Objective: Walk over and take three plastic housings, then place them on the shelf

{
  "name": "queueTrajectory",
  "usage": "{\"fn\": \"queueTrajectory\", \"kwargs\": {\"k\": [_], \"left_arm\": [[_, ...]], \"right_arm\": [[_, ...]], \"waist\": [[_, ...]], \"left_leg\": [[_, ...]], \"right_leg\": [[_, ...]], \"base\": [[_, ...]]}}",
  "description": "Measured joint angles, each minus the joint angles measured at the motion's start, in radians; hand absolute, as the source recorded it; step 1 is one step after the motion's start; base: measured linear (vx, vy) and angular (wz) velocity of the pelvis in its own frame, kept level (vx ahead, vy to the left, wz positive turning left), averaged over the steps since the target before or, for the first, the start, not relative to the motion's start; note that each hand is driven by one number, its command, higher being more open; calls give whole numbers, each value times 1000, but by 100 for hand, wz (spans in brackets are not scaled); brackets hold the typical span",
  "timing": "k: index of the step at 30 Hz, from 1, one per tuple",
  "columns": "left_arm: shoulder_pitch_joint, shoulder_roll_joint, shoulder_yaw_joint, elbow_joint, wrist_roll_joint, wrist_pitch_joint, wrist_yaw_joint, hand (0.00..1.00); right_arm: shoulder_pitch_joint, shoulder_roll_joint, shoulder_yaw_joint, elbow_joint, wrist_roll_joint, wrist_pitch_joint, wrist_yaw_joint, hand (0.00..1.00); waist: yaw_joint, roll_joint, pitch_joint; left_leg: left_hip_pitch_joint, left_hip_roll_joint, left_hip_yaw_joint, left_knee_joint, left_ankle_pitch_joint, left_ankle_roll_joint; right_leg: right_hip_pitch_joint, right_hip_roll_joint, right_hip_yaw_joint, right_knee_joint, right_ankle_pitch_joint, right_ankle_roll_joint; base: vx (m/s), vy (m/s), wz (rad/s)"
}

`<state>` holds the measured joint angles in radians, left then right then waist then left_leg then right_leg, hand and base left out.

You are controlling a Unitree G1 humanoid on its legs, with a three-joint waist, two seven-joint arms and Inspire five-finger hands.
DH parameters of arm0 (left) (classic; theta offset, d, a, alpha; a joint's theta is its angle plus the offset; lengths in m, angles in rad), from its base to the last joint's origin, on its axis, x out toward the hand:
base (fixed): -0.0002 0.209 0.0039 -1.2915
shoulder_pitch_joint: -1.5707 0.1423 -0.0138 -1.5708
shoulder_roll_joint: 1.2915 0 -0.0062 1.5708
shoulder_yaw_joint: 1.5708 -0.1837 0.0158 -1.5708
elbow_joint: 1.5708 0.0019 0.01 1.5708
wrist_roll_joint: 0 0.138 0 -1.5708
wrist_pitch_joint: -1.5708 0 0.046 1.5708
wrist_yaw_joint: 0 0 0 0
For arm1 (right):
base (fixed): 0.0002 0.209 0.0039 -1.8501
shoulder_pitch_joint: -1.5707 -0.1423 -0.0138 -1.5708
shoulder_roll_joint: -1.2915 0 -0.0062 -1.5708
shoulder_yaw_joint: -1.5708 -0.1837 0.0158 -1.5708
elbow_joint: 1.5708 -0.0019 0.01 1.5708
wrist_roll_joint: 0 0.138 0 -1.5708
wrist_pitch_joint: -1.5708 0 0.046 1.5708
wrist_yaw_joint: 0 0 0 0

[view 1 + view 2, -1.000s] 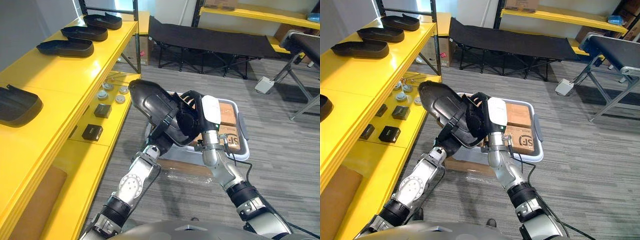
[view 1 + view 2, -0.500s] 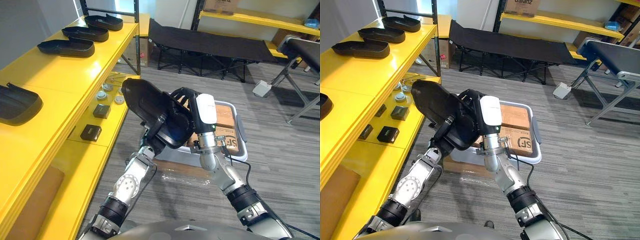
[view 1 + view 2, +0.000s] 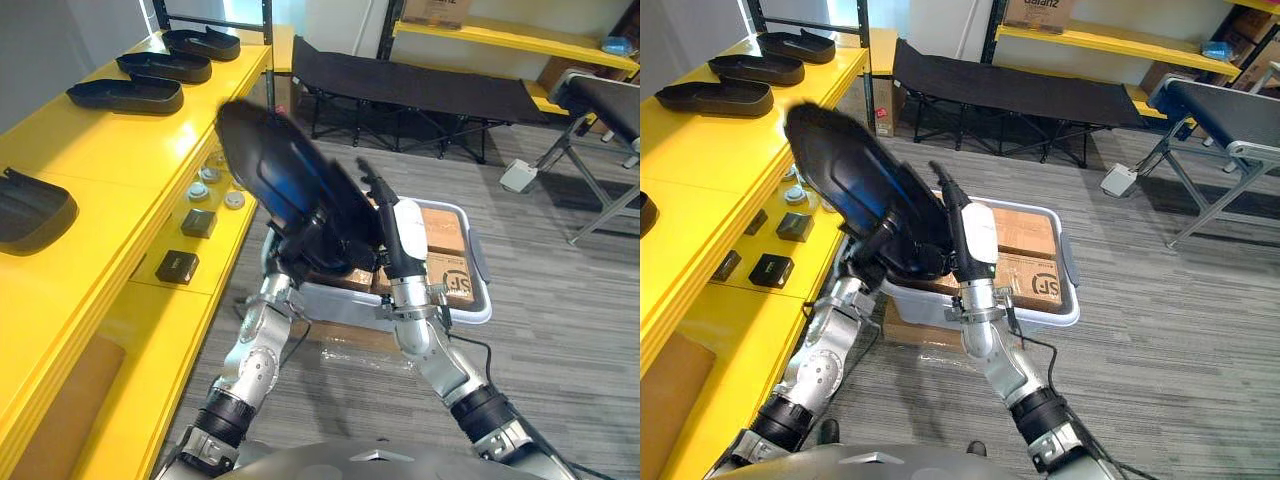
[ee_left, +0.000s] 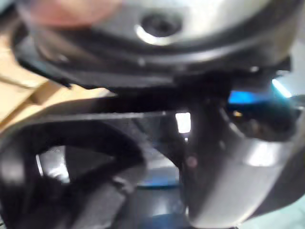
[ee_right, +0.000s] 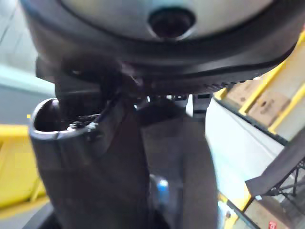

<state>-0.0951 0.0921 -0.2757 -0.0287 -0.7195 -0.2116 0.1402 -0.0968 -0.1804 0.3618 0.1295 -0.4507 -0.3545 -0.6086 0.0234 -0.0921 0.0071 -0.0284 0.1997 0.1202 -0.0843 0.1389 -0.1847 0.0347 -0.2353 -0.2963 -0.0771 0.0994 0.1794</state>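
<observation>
Left eye view: the black plastic housing (image 3: pixel 285 170) is riding in the air between both hands. It is tilting steeply, with its upper end leaning toward the yellow shelf (image 3: pixel 110 150) and its lower end hanging over the grey bin (image 3: pixel 478 290). It is not touching the shelf.

The left hand (image 3: pixel 303 255) is bearing the lower end from beneath. It is clamping the shell, not merely propping it. The right hand (image 3: pixel 398 235) is lying against the near side, with its fingers (image 3: pixel 365 178) stretching out straight along the rim. It is opening and letting go of the shell.

The shelved housings (image 3: pixel 125 93) are lying on the top board, with bare yellow showing between the nearest one and the other three.

Handling, as judgement:
- **Weight and stiffness:** It is looking like a thin moulded shell, so probably light and fairly stiff. It is also long enough to lever about whichever end is carrying it.
- **Surface:** The broad face is throwing a glossy reflection, so I am expecting it to be slippery under a flat press.
- **Where to hold:** The rim and side wall are offering the better purchase, with one hand under the lower end and the other steadying an edge.
- **Risk:** The shell may slide out while it is tipping down flat onto the board.
</observation>
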Motion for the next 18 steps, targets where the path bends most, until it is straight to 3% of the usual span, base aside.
{"fn": "queueTrajectory", "kwargs": {"k": [4,6,7,9,10,13,16,18], "left_arm": [[48,-18,70,-129,223,-58,35,0],[76,-38,146,-151,320,-90,97,0],[100,-48,207,-158,398,-107,174,0],[121,-58,264,-159,481,-116,260,0],[141,-63,302,-160,558,-115,347,0],[160,-77,329,-161,702,-113,466,0],[167,-78,311,-180,797,-105,495,0],[171,-75,282,-192,810,-105,480,0]], "right_arm": [[78,53,-122,-138,147,-102,8,100],[118,70,-233,-201,228,-131,19,100],[153,76,-311,-239,287,-142,37,100],[200,83,-373,-273,349,-148,62,100],[250,92,-418,-295,418,-149,96,100],[323,115,-431,-297,507,-149,161,100],[377,135,-428,-297,508,-140,204,100],[427,146,-427,-293,507,-95,262,100]], "waist": [[-4,21,-8],[-9,33,-11],[-22,44,-12],[-32,53,-12],[-41,60,-14],[-55,63,-13],[-61,64,-13],[-71,69,-14]], "left_leg": [[7,-1,10,0,-12,-1],[18,0,14,-1,-22,-8],[22,0,17,-1,-29,-3],[22,0,21,-1,-29,-4],[24,1,27,-1,-30,-7],[38,1,49,-1,-37,-11],[37,2,65,0,-41,-12],[37,1,69,0,-43,-9]], "right_leg": [[-1,-2,1,6,-3,-4],[4,-3,5,7,-8,-5],[4,-3,9,8,-14,-12],[1,-3,12,7,-15,-11],[-1,-3,17,6,-16,-10],[-2,-3,35,4,-16,-10],[-17,-4,52,4,-16,-10],[-19,-5,56,4,-16,-9]], "base": [[5,4,-6],[-2,3,-10],[-3,1,-8],[2,2,-8],[10,1,-12],[16,4,-18],[10,5,-16],[16,3,-7]]}}
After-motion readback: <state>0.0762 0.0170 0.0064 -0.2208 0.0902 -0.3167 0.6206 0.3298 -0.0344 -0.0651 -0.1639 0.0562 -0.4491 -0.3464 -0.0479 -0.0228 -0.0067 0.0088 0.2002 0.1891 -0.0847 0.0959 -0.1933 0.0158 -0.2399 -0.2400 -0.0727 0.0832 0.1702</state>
